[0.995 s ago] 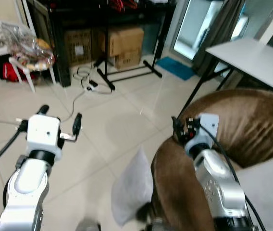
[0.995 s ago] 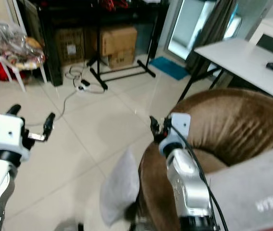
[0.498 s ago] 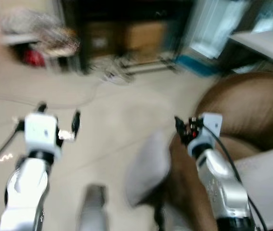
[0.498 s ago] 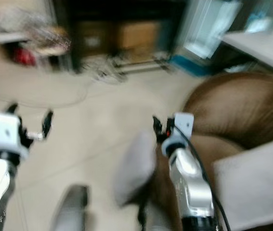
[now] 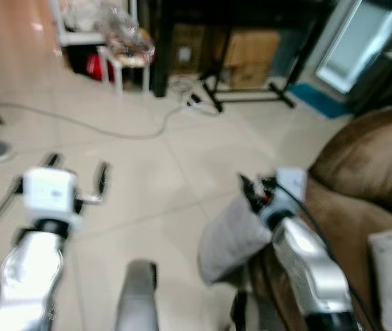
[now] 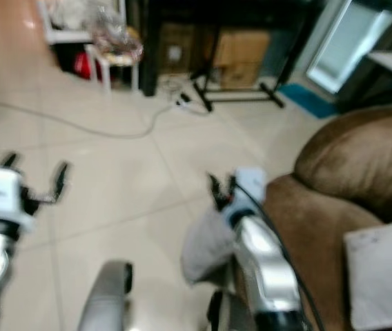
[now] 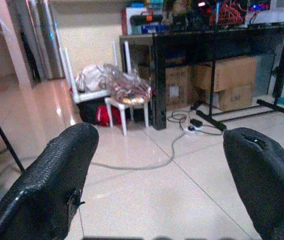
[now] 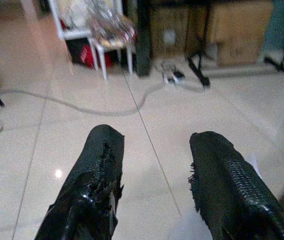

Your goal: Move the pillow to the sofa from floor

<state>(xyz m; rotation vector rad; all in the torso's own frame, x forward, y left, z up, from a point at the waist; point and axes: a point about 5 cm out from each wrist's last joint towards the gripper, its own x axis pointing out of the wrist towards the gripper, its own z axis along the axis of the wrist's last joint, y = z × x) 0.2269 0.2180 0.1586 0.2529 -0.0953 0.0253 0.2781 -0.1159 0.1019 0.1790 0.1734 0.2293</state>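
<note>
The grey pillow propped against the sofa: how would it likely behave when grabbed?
The pillow looks soft and puffy, so it probably sags around a pinch. Likely light for its bulk. Leaning on the sofa, it may flop flat once nudged.

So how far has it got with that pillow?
Nothing is done yet: the grey pillow leans on the floor against the brown sofa. The right gripper hovers open just above it, the left gripper open and empty. Grabbing, lifting and placing it remain.

We are standing in a lived-in home room: a brown sofa (image 5: pixel 368 179) on pale floor tiles (image 5: pixel 148 165), cardboard boxes (image 5: pixel 251 52) under a black shelf (image 7: pixel 207 37), and a cable (image 5: pixel 79 124) trailing across.
</note>
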